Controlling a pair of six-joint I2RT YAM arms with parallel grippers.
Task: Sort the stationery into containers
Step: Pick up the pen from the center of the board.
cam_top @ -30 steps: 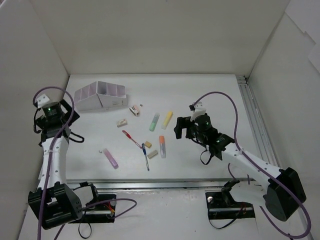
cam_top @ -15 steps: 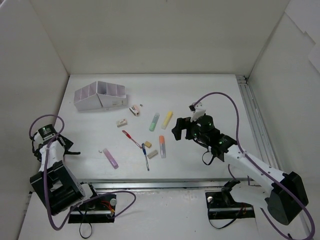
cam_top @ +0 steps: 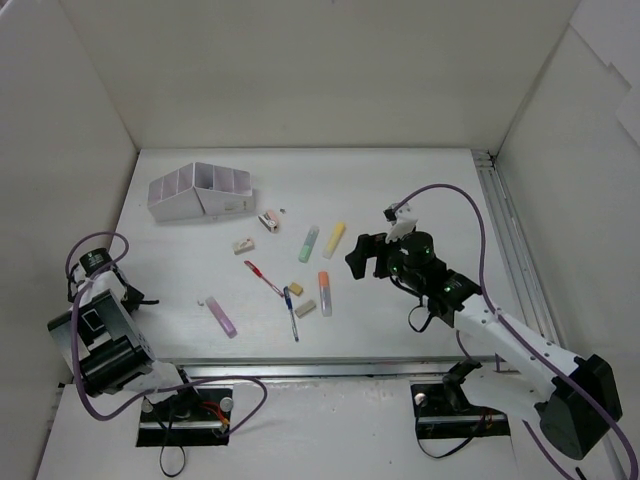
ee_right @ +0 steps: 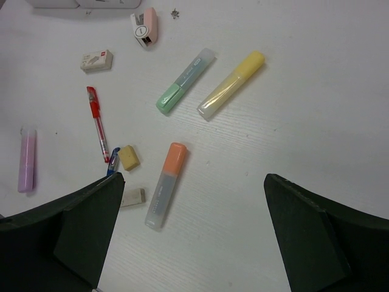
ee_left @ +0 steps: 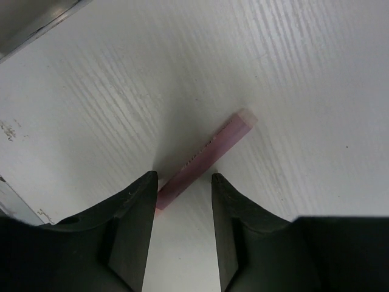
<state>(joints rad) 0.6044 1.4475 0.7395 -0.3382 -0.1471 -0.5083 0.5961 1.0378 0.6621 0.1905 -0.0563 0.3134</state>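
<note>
At the left edge of the desk (cam_top: 420,190), the left gripper (ee_left: 182,181) sits drawn in near its base, its fingers down about a piece of stationery hidden in the overhead view. Its jaws stand a modest gap apart and hold nothing. A pink marker (ee_left: 209,149) lies flat on the desk and shows through that gap.

The right gripper (ee_right: 193,182) hovers over the scatter at mid-desk, jaws spread wide and empty.

Below it:
- green marker (ee_right: 185,81) and yellow marker (ee_right: 231,84), side by side, apart
- orange marker (ee_right: 165,184), nearer the arms
- red pen (ee_right: 97,123), its tip near the blue pen (cam_top: 291,312)
- tan eraser (ee_right: 129,157), just beside both pens
- pale eraser (ee_right: 132,196), just beside the orange marker
- third eraser (ee_right: 97,60) and sharpener (ee_right: 146,25), farther back

The organizer box (cam_top: 200,192) stands at the far left corner. None of the stationery is in it.
</note>
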